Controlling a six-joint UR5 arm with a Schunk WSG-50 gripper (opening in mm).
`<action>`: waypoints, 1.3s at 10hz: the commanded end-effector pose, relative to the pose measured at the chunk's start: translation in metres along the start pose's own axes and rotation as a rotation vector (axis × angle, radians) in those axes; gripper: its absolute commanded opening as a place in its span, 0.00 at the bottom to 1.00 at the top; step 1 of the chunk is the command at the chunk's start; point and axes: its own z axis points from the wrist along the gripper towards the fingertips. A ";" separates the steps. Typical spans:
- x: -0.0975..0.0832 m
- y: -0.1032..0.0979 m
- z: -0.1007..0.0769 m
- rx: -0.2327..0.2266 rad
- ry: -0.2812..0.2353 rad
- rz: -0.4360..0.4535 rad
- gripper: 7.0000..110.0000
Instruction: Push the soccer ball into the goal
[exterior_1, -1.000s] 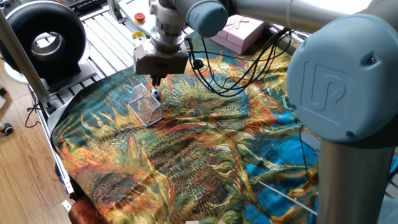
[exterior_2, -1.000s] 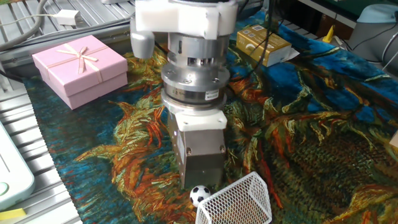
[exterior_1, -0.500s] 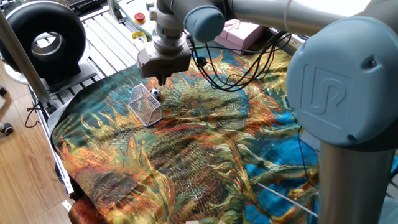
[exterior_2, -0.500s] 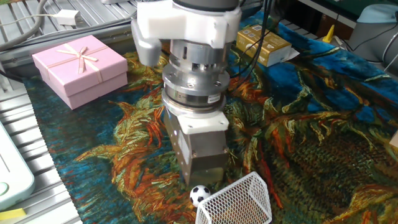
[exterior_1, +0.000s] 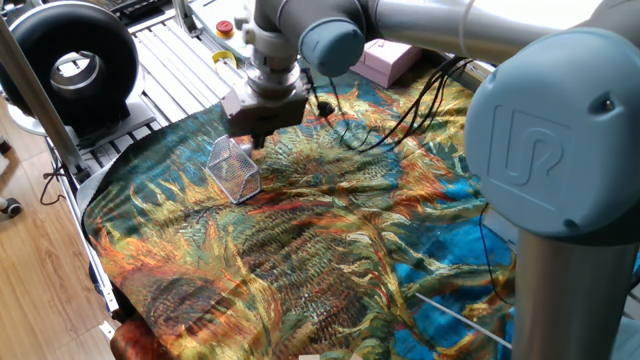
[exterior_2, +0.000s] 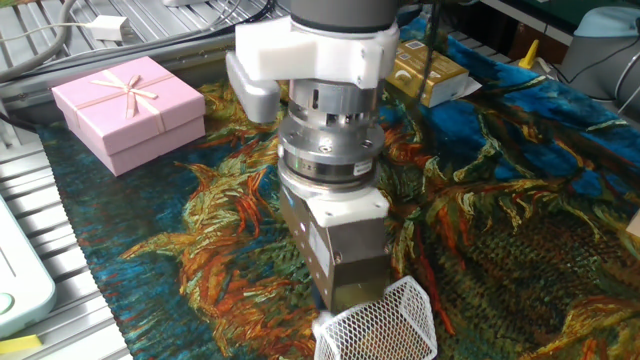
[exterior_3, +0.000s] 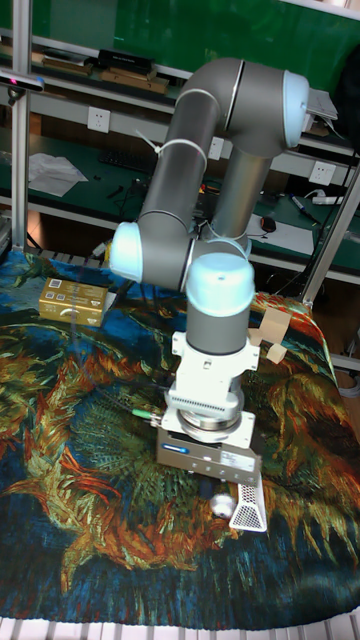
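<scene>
The soccer ball (exterior_3: 221, 500) shows clearly only in the tall fixed view. There it sits on the table, right under the hand and just left of the goal's (exterior_3: 250, 506) open side, very close to it or touching it. I cannot tell if it has gone inside. In both other fixed views the hand hides most or all of the ball.

The goal (exterior_1: 233, 168) is a small wire-mesh wedge. It rests on the bright cloth (exterior_1: 330, 250) that covers the table. In the other fixed view the goal (exterior_2: 380, 322) lies at the near edge of the picture, with the hand's block pressed up against its far side.

The hand (exterior_1: 258, 142) points down from the arm and hangs low over the cloth, just beside the goal. In the other fixed view the hand (exterior_2: 350, 296) shows its gray block only, and the fingers are out of sight. In the tall fixed view the hand (exterior_3: 213, 490) is right over the ball. The fingers are nearly closed.

A pink gift box (exterior_2: 128, 108) with a bow sits at the far left of the cloth. A yellow box (exterior_2: 430, 72) lies farther back, behind the arm. A black ring-shaped thing (exterior_1: 68, 65) stands off the table at the far left.
</scene>
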 end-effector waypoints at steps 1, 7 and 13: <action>0.005 0.020 0.004 -0.071 0.021 0.085 0.00; -0.017 -0.017 0.002 0.074 -0.055 -0.049 0.00; -0.045 -0.062 -0.040 0.270 -0.079 -0.161 0.00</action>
